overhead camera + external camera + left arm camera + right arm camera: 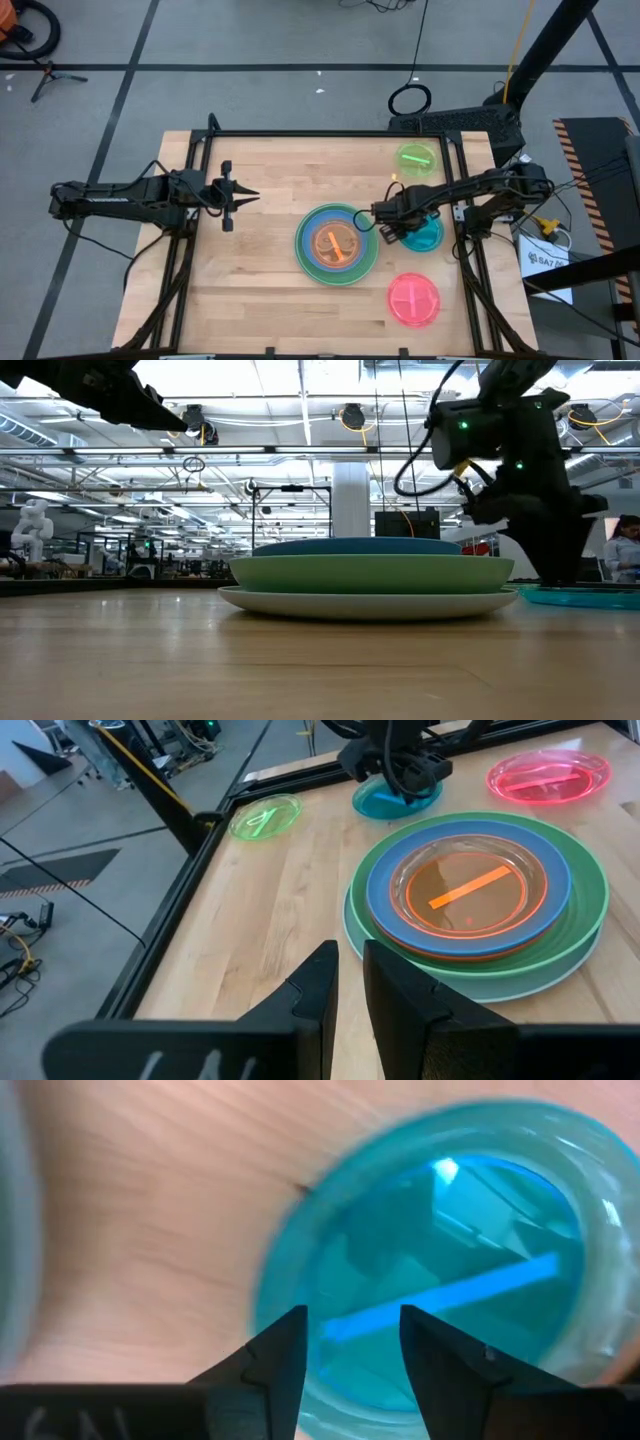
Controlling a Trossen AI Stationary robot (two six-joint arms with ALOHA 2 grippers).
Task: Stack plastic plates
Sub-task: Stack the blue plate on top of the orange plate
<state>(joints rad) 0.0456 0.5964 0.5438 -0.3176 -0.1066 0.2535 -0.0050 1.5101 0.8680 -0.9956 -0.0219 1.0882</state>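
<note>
A stack of plates [337,245] sits mid-table: pale blue at the bottom, then green and blue, with a clear orange plate [468,892] on top. The small teal plate [428,236] lies flat to the right of the stack, the lime plate [417,158] toward the far edge and the pink plate [413,298] toward the near edge. My right gripper [352,1330] is open and points down over the teal plate's [440,1280] rim on the side nearest the stack. My left gripper [348,988] hovers over the table's left part, fingers nearly together, holding nothing. My right gripper stands from above over the teal plate's rim [290,1290], one finger on each side of it. I cannot tell whether the fingers touch it. The plate lies flat on the table.
Black frame rails [330,133] run along the far edge and both sides of the table. Bare wood [250,270] lies between my left gripper and the stack. Cables and a power unit [545,250] sit beyond the right edge.
</note>
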